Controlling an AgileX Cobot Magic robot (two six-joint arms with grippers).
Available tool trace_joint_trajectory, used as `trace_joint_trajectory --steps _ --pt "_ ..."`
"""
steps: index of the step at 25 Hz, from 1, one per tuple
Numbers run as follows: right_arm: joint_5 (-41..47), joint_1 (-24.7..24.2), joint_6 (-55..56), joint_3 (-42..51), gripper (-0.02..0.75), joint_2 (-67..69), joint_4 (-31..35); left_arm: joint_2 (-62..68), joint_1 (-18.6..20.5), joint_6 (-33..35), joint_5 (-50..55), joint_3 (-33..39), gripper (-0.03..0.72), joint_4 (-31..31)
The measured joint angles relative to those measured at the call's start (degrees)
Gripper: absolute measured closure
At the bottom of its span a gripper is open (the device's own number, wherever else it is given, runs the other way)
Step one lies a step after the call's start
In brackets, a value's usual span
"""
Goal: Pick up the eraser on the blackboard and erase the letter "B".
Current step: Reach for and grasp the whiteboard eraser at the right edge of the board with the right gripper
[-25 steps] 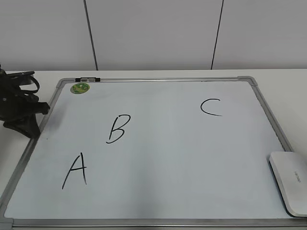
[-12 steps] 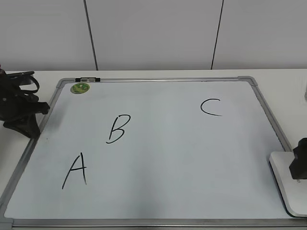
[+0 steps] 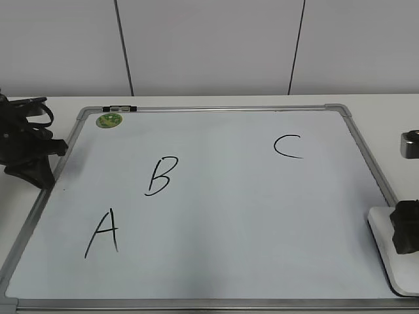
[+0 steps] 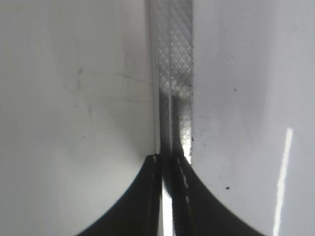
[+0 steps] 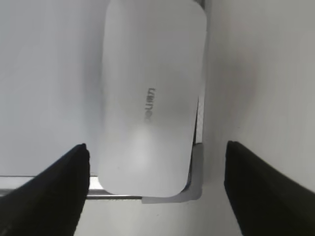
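The blackboard [image 3: 216, 216] is a white dry-erase board with a grey frame, lying flat. The black letter "B" [image 3: 162, 175] is at left of centre, "A" [image 3: 103, 233] below it, "C" [image 3: 287, 146] at upper right. The white eraser [image 3: 387, 252] lies on the board's near right corner; it fills the right wrist view [image 5: 150, 98]. My right gripper [image 5: 156, 164] is open, its fingers on either side of the eraser's near end, and shows at the right edge of the exterior view [image 3: 407, 234]. My left gripper [image 4: 169, 162] is shut and empty over the board's left frame [image 4: 172, 73].
A small round green magnet [image 3: 109, 120] and a marker [image 3: 119, 108] sit at the board's top left. The left arm [image 3: 26, 147] rests beside the board's left edge. A white panelled wall stands behind the table.
My right gripper has come into the exterior view from the right edge and now sits over the eraser. The left arm and the letters have not moved.
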Motion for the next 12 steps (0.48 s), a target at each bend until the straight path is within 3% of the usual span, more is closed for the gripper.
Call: trace_joint_trajectory --steps 12 --pt "-2.8 0.0 1.6 -1.8 0.078 6.2 0.6 0.0 0.0 0.0 0.0 0.0 0.678 -0.1"
